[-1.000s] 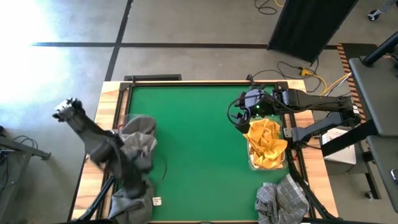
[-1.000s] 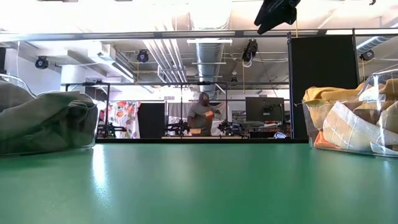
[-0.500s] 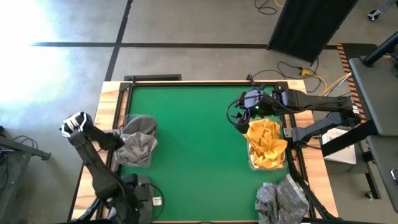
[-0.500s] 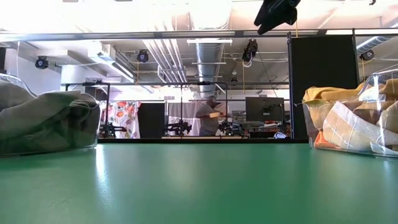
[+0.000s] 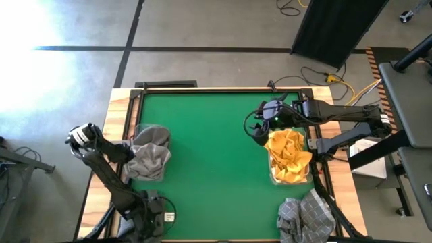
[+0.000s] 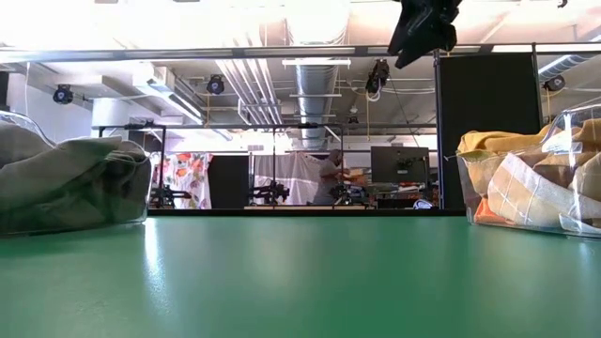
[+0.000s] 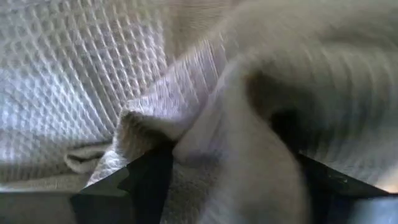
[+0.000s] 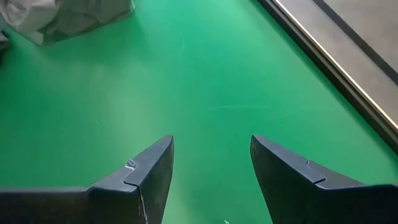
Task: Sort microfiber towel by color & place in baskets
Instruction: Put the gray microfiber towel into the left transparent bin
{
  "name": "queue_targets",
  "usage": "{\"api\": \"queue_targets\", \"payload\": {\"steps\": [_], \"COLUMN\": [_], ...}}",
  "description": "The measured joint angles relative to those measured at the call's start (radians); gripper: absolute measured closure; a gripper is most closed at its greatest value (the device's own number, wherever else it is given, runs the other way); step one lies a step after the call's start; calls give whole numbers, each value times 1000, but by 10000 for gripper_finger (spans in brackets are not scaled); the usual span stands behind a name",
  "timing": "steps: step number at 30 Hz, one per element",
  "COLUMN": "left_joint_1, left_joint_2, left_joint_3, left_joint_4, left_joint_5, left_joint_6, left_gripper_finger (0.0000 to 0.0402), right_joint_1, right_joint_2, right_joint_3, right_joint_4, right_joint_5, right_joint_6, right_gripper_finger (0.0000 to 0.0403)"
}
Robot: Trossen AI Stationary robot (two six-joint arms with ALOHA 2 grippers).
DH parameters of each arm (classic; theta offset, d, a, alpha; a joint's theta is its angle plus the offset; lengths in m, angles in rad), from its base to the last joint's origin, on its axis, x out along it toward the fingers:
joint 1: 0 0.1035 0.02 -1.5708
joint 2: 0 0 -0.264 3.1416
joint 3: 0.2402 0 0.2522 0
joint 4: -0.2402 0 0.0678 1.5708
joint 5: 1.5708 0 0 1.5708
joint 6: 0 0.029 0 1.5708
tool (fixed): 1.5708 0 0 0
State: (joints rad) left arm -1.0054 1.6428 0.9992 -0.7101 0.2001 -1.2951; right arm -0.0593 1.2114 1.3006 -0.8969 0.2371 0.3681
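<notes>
Grey towels (image 5: 150, 154) lie bunched in the left see-through basket (image 6: 141, 192); they also show in the low view (image 6: 66, 178). Orange-yellow towels (image 5: 289, 155) fill the right basket (image 6: 470, 188). A loose heap of grey towels (image 5: 307, 214) lies at the table's near right corner. My left gripper (image 5: 128, 154) is open at the table's near left corner, its fingers in a grey towel (image 7: 236, 124). My right gripper (image 5: 255, 131) is open and empty above the green mat (image 8: 211, 93), just left of the orange basket's far end and high up in the low view (image 6: 423, 28). My left gripper has its open fingers (image 7: 146, 180) pushed into the grey towel on the table's near left corner, and a fold of cloth (image 7: 242, 155) bulges between them. It comes from the table's left side. The towel rests on the table. I cannot tell whether the fingers pinch the cloth.
The green mat's middle (image 5: 209, 148) lies bare between the two baskets. A wooden border (image 5: 121, 101) frames the mat. Cables (image 5: 337, 81) run past the far right corner. A person stands far back in the room (image 6: 329, 174).
My left arm has swung, its elbow coming toward the table's near edge, and its gripper has come down at the grey towel on the table's near left corner. My right gripper has shifted slightly above the mat and stays open.
</notes>
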Motion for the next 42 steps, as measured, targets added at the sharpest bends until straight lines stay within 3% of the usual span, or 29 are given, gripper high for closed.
{"api": "queue_targets", "payload": {"steps": [5,11,12,18,21,24,28,34,38,42], "left_joint_1": [0,22,24,26,28,38,67,124,158,169], "left_joint_2": [-1,-10,-17,-118,-180,-261,-353,-468,-529,-565], "left_joint_3": [-116,-154,-147,-18,52,137,235,329,346,339], "left_joint_4": [111,138,138,83,-29,-159,-346,-467,-576,-720], "left_joint_5": [0,7,7,-30,-75,-218,-535,-962,-1059,-984], "left_joint_6": [-48,-47,-43,55,66,54,31,23,18,-57], "left_gripper_finger": [208,371,382,377,391,395,394,394,394,394], "right_joint_1": [0,0,0,0,-3,-5,-7,-6,-4,-4], "right_joint_2": [0,0,0,0,0,0,0,0,0,0], "right_joint_3": [0,0,0,0,0,0,0,0,1,1], "right_joint_4": [38,67,69,86,130,183,256,273,260,239], "right_joint_5": [0,0,0,0,0,0,0,-2,-25,-63], "right_joint_6": [-1,-2,-5,-40,-58,-85,-107,-99,-65,-23], "right_gripper_finger": [197,197,197,197,197,197,197,197,197,197]}}
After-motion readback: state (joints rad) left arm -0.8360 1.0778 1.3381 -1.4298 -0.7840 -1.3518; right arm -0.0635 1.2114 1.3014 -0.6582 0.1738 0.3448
